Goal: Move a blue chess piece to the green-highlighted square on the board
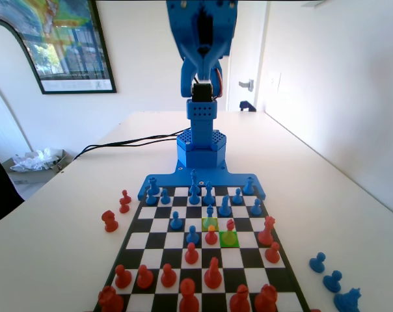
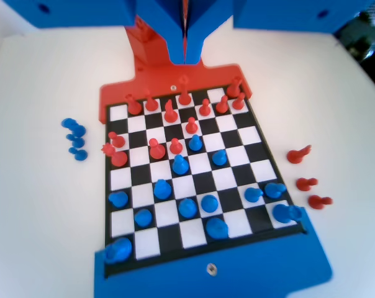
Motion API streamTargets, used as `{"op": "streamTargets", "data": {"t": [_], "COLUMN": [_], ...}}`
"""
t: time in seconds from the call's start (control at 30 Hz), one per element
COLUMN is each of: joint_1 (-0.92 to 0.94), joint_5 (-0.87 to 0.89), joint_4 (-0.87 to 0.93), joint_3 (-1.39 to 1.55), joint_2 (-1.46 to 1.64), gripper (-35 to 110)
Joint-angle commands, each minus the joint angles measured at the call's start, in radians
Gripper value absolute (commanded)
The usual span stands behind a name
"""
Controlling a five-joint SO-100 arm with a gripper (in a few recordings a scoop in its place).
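Gripper (image 2: 185, 54) sits high over the board (image 2: 175, 239) on my wrist view, jaws pressed together with only a thin slit between them, nothing held. In the fixed view the green-highlighted square (image 1: 230, 239) has a red pawn (image 1: 230, 225) on it; the paler yellow-green cell (image 1: 210, 223) is just up-left of it. A blue chess piece (image 1: 210, 210) stands on that pale cell. Captured red pieces (image 1: 109, 221) lie off the board's left side, blue ones (image 1: 332, 281) off the right.
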Motion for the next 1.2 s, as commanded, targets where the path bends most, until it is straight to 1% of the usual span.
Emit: {"op": "streamTargets", "data": {"t": [0.0, 0.17, 0.47, 0.67, 0.87, 1.17], "joint_1": [0.005, -0.035, -0.087, -0.137, -0.175, -0.189], "joint_5": [0.028, 0.104, 0.224, 0.267, 0.284, 0.25], "joint_4": [-0.025, -0.071, -0.239, -0.307, -0.314, -0.368], "joint_3": [-0.112, -0.152, -0.144, -0.101, -0.075, 0.026], "joint_2": [-0.1, -0.284, -0.508, -0.534, -0.528, -0.526], "gripper": [2, 2, 4, 8, 10, 10]}}
